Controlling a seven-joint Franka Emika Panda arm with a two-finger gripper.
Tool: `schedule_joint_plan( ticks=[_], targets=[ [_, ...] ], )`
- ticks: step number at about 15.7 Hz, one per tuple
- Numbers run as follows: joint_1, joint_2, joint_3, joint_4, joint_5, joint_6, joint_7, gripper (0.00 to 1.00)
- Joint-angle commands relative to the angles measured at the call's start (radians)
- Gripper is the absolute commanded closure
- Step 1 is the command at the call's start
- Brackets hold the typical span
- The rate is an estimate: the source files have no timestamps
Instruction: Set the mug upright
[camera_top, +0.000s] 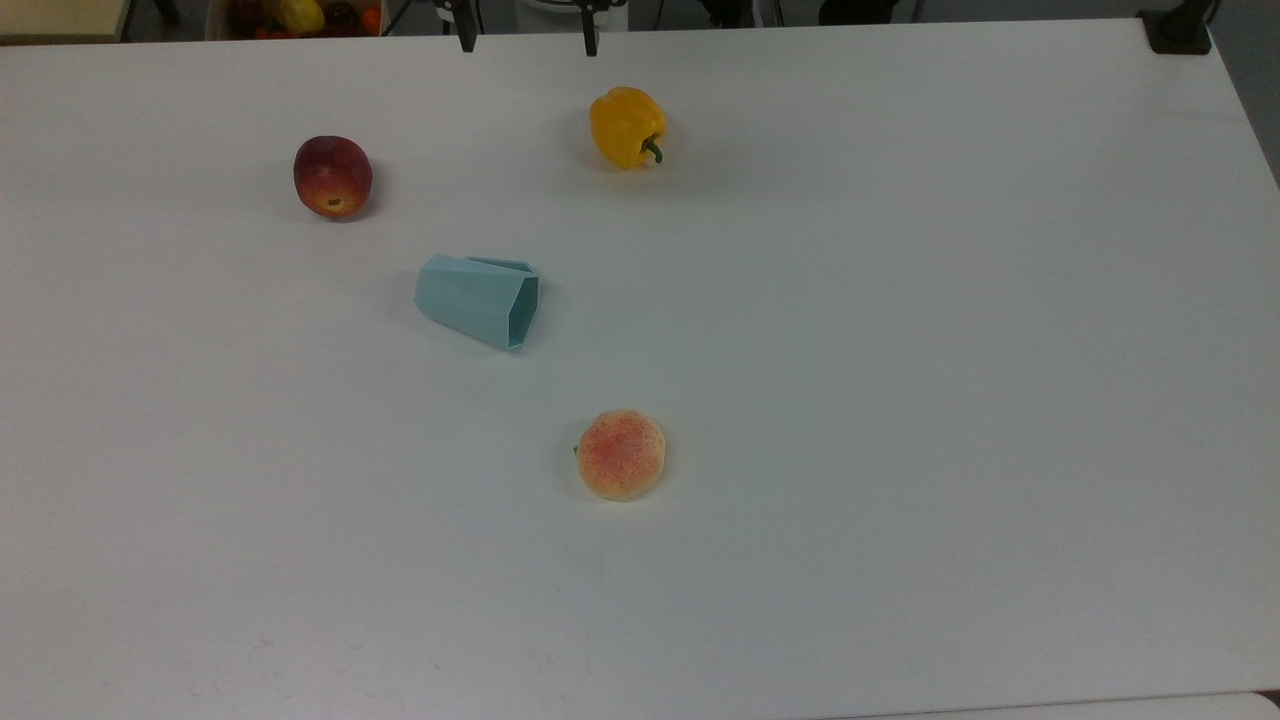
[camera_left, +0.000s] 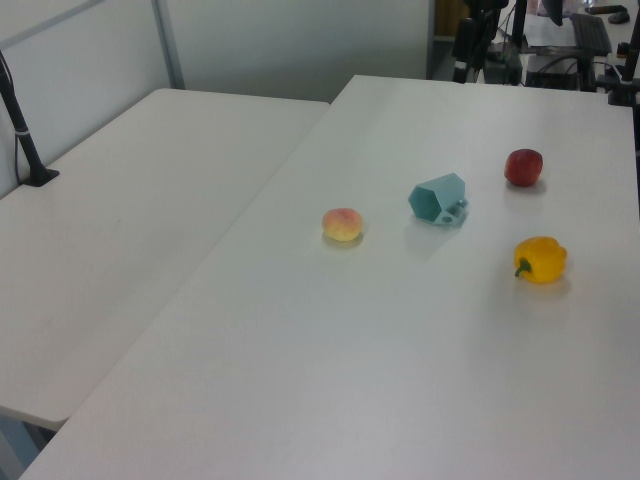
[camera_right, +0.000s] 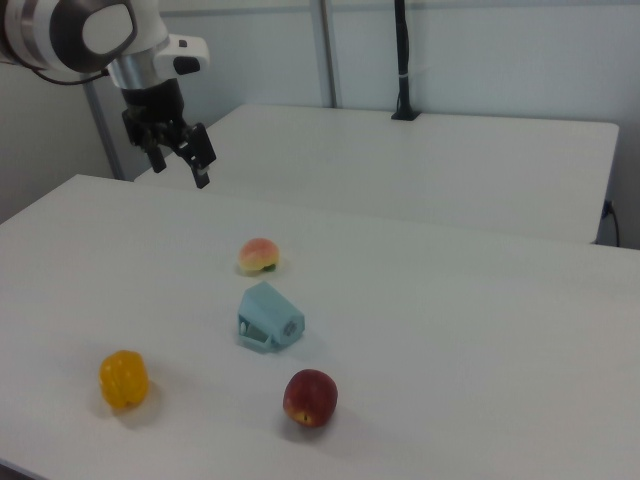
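Top view first: the mug (camera_top: 478, 301) is lying on its side roughly mid-table (camera_top: 900, 400), a bit toward the top view's left, with its open mouth facing the top view's right and the little handle on the side toward the far edge. A red apple (camera_top: 332, 176) sits toward the far-left corner, a yellow pepper (camera_top: 626, 127) near the far edge, and a peach (camera_top: 621, 454) closer to the near edge. All three are well apart from the mug. Right at the far edge you can see two dark fingertips of the gripper (camera_top: 525, 25) poking in, spread wide with nothing between them.

Left view: same layout from another angle — the mug (camera_left: 438, 199) shows its six-sided mouth to the camera, handle lying low against the table, peach (camera_left: 342, 225) on the left view's left, apple (camera_left: 523, 167) and pepper (camera_left: 540, 259) on the left view's right.

Right view: the gripper (camera_right: 182, 152) hangs high over the table's far side, jaws apart and empty, well away from the mug (camera_right: 268, 317).

What could go wrong, I'd guess: the walls are angled and taper toward the base, so a pinch on slanted faces might squirt the mug out or roll it — maybe toward the peach. Grabbing near the handle could twist it, and letting go before the base sits flat would just tip it over again.
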Motion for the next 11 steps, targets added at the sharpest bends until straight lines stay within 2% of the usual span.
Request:
schedule_joint_plan(
  ticks=[1, 6, 11],
  targets=[
    [0.035, 0.119, -0.008, 0.12, -0.089, -0.003, 0.119, 0.0],
    [0.123, 0.266, -0.009, 0.191, -0.276, 0.008, 0.283, 0.0],
    [0.205, 0.392, -0.009, 0.195, -0.449, 0.011, 0.469, 0.0]
  ],
)
